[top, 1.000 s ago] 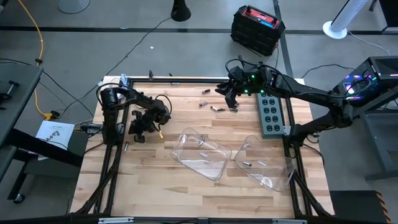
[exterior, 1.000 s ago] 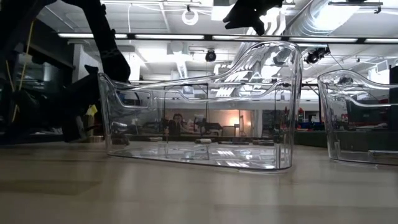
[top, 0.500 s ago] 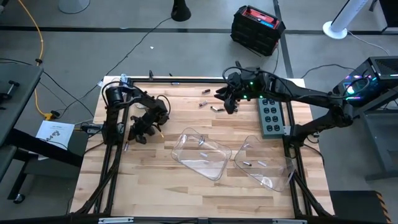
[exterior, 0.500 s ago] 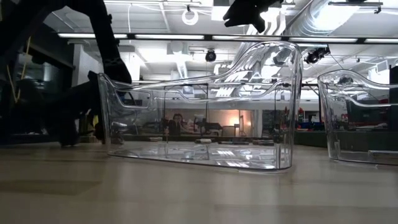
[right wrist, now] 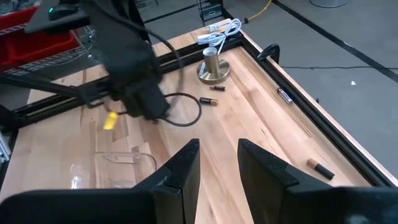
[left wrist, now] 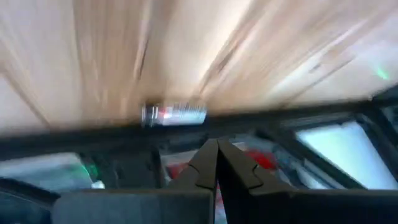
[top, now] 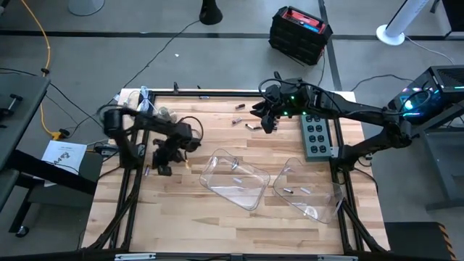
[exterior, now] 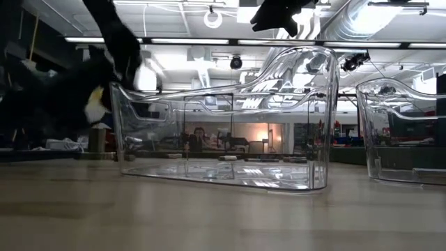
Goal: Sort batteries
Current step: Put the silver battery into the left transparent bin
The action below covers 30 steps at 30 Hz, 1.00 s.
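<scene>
Left end effector (top: 161, 163), 2 trays (top: 233, 179), 1 power strip (top: 316, 133)

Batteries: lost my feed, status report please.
Left gripper shut, empty, by a battery at the table's left edge. Right gripper open, above loose batteries at the far side. Some cells in both trays. Nothing in the way.
</scene>
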### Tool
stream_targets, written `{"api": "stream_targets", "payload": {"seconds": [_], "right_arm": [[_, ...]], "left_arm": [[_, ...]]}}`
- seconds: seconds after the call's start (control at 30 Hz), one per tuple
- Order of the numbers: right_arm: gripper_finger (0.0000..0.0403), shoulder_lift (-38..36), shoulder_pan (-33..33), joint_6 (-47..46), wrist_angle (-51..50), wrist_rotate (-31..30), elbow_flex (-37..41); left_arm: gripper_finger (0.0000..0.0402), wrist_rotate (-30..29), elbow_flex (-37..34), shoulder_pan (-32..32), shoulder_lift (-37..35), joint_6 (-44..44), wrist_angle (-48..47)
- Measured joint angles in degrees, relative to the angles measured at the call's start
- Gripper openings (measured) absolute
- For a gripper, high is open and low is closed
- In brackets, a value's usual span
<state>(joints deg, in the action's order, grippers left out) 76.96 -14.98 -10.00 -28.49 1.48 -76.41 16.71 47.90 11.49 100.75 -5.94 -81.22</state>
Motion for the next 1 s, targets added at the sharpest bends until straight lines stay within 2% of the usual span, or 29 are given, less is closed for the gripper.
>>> {"api": "stream_targets", "payload": {"seconds": [0.07,0.23,0.3,0.4,0.43,0.57,0.73,0.83,1.0], "right_arm": [[0.0100,0.2,0.0,0.0,0.3,-0.5,0.0],[0.0100,1.1,0.0,0.0,0.3,-1.0,0.0],[0.0100,1.6,0.0,0.0,0.3,-1.0,0.0],[0.0100,2.2,0.0,-0.1,0.3,-0.9,0.0],[0.0100,2.5,0.0,-0.2,0.3,-0.9,0.0],[0.0100,3.0,0.0,-0.3,0.3,-0.9,0.0],[0.0100,3.0,0.0,-0.6,1.2,-0.9,0.0],[0.0100,3.0,0.0,-1.5,2.4,-0.9,0.0],[0.0100,3.0,0.0,-1.8,3.9,-0.9,0.0]], "left_arm": [[0.0000,0.8,0.3,-2.2,-2.1,0.4,-2.0],[0.0000,-1.8,-0.3,-8.1,-3.5,6.2,-3.0],[0.0000,2.6,-0.6,-11.1,-3.5,9.7,-2.6],[0.0000,14.4,-2.0,-15.0,-4.4,15.0,3.0],[0.0000,15.3,-2.6,-16.1,-5.0,16.9,6.4],[0.0000,15.0,-7.4,-17.9,-6.5,23.7,10.5],[0.0000,15.0,-13.9,-15.3,-11.4,27.4,9.9],[0.0000,13.5,-14.9,-13.3,-13.8,29.9,12.5],[0.0000,5.4,-15.3,-10.1,-13.0,35.2,15.3]]}}
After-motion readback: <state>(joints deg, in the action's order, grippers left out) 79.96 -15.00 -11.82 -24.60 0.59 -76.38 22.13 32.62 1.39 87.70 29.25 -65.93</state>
